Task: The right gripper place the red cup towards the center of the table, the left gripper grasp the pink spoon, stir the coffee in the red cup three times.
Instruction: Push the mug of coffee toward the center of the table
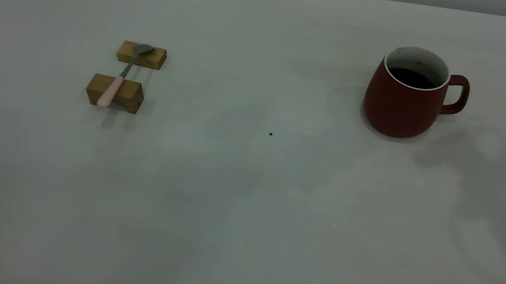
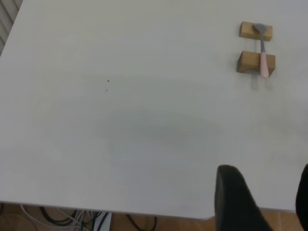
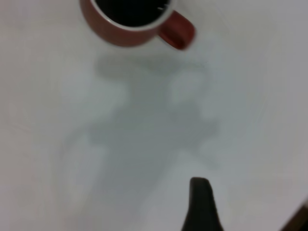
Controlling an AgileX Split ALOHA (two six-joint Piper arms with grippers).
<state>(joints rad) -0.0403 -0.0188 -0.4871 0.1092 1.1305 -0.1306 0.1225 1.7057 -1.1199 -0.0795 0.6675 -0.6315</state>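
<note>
Resting nearest on the bench [image 1: 243, 201] is a dark speck [image 1: 270, 134], catalogued near the middle. Farther back at the left, the pink spoon [image 1: 116, 82] is laid across two wooden blocks [image 1: 115, 92]. Farthest, at the right, the red cup [image 1: 404, 97] is stood upright with coffee [image 1: 411, 77] inside, handle turned right. The left claw [image 2: 262, 202] is seen spread apart; the right claw [image 3: 201, 204] is open.

Two wooden blocks [image 1: 126, 76], close together.
</note>
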